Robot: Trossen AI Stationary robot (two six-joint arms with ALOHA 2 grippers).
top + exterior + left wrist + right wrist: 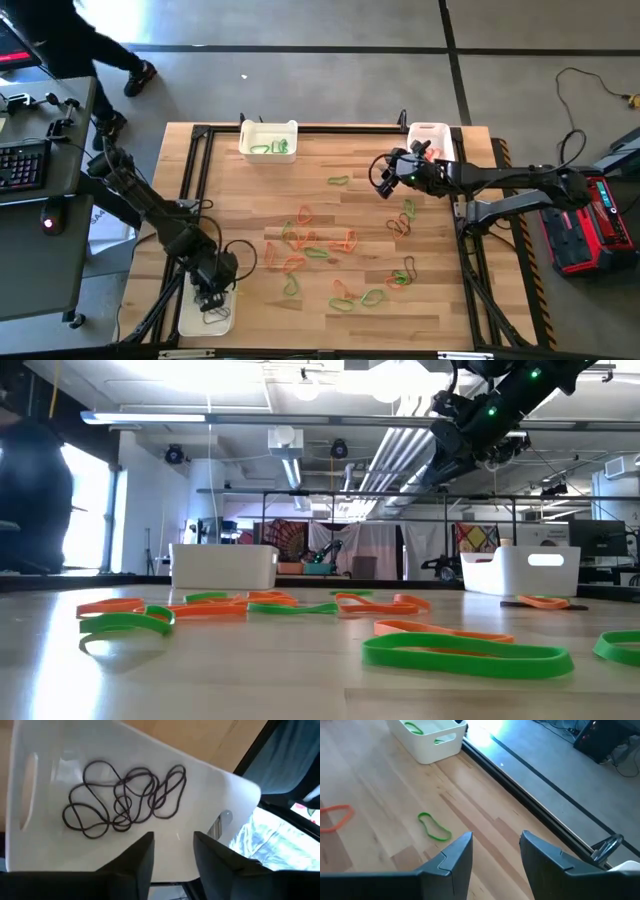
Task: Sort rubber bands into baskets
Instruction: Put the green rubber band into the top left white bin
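Currently, left claw spread above near-left basket holding dark rubber bands, right claw spread, empty, just beside far-right basket, loose bands across tabletop.

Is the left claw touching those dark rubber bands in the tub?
Apart. The left wrist view shows the left gripper open and empty, with bare basket floor between it and the dark rubber bands.

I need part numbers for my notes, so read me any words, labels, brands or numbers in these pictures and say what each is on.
No text can be read in any view.
The baskets and the rubber bands carry no print.
The red unit beside the table has markings too small to read.
The keyboard on the side desk has keys too small to read.
The hangings in the room behind show patterns, no legible words.
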